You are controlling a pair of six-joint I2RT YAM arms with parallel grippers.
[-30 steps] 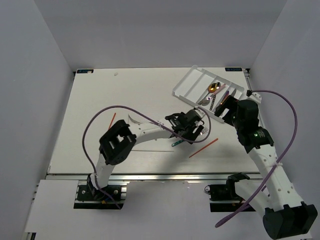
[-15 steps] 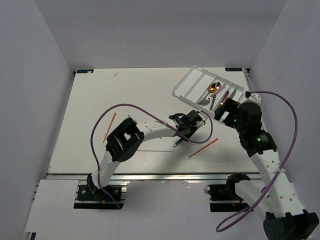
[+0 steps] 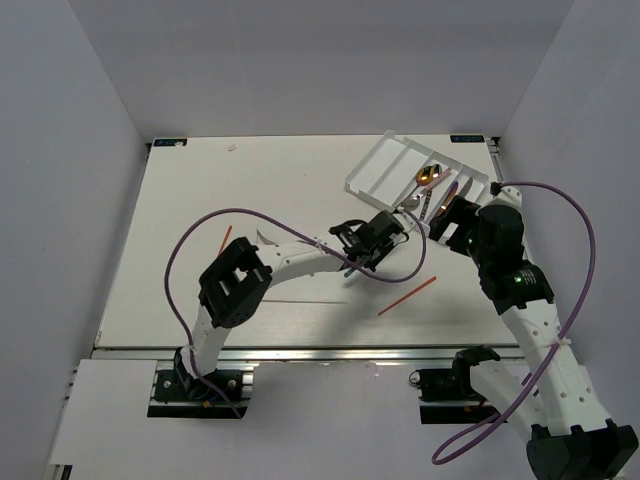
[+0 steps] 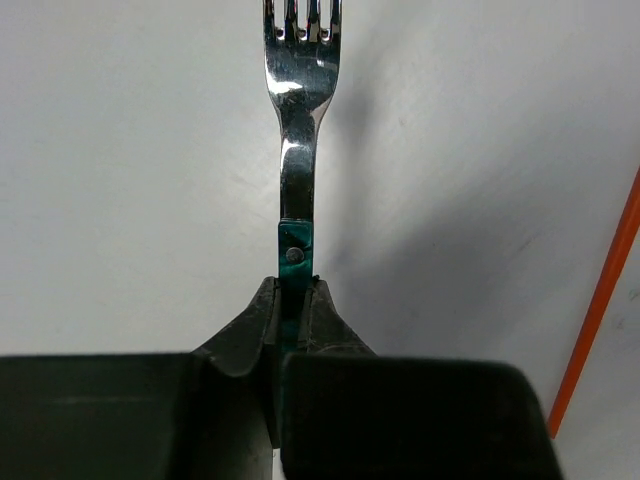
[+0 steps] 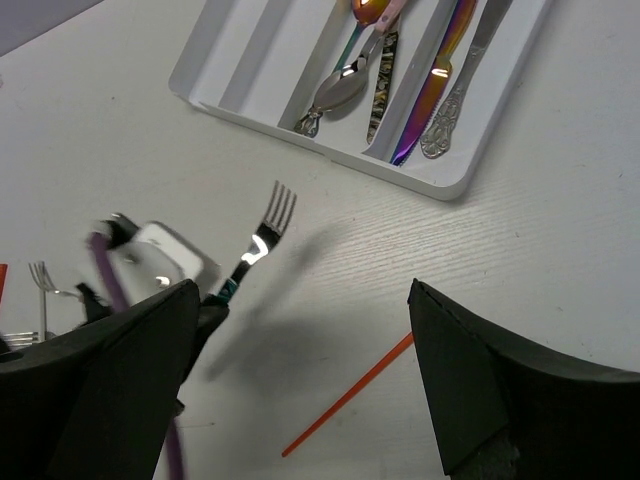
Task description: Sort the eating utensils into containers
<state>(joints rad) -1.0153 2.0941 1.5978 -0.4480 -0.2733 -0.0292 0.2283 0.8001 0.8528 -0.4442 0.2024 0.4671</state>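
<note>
My left gripper is shut on the green handle of a silver fork. It holds the fork a little above the table, tines toward the white tray. In the top view the left gripper is just near-left of the tray. In the right wrist view the fork casts a shadow beside itself. Inside the tray lie a spoon, an iridescent knife and a silver knife. My right gripper is open and empty, hovering by the tray's near edge.
A red chopstick lies on the table near the left gripper, and its length shows as the red chopstick below the right gripper. Another red chopstick lies at the far left. More silver forks lie left of the held fork.
The left gripper has shut on the fork's green handle and started to lift it off the table. The right arm has shifted slightly and stays open.
</note>
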